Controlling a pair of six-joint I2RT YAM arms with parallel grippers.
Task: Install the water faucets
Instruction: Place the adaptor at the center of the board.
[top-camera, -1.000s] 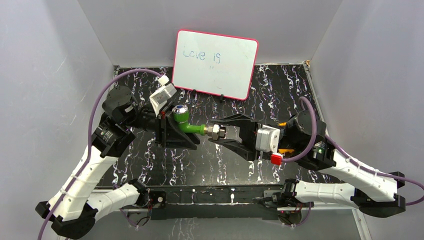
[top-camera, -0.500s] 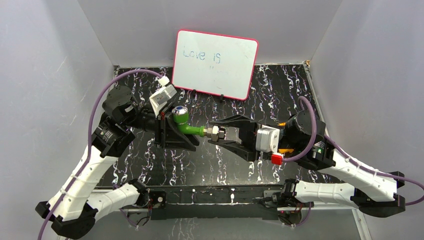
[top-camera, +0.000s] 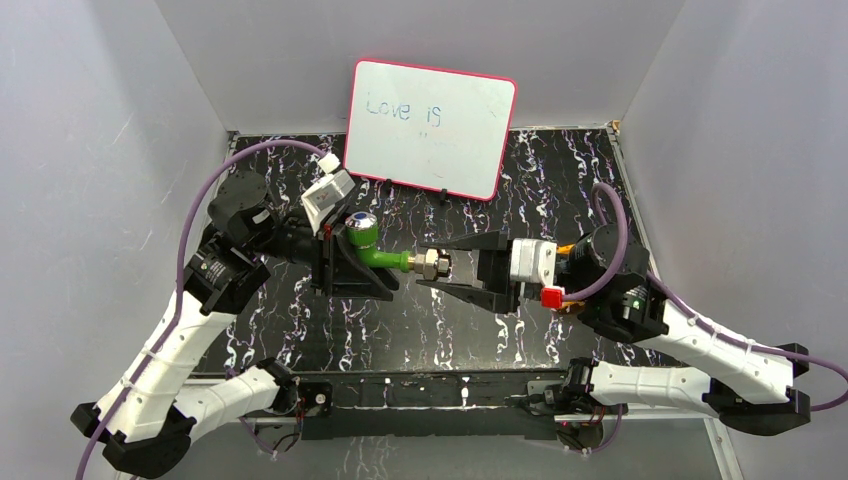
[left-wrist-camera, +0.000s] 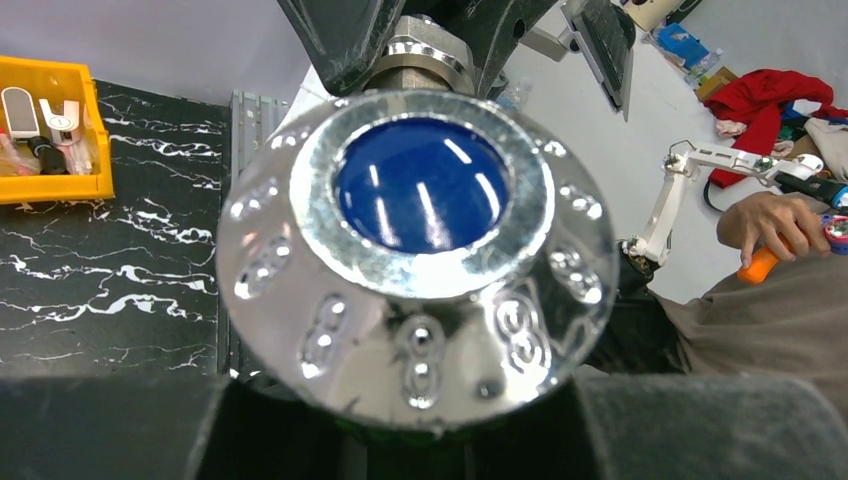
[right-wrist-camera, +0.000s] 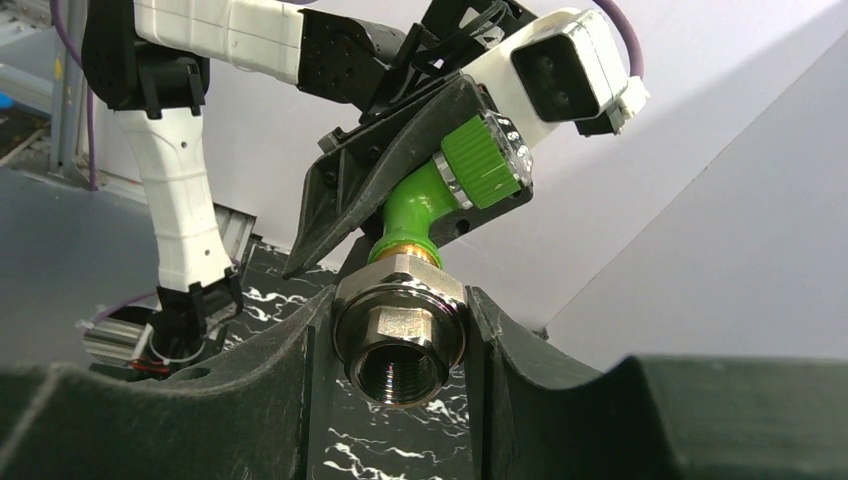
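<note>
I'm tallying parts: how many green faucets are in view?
1. The green faucet hangs between the arms: left gripper on its body, right gripper on its metal fitting. No others show.

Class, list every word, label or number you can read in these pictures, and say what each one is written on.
"Love is": handwritten on the whiteboard.
Fainter marks under those words on the whiteboard: too faint to read.
Green tap: no lettering shows on it in any view.
</note>
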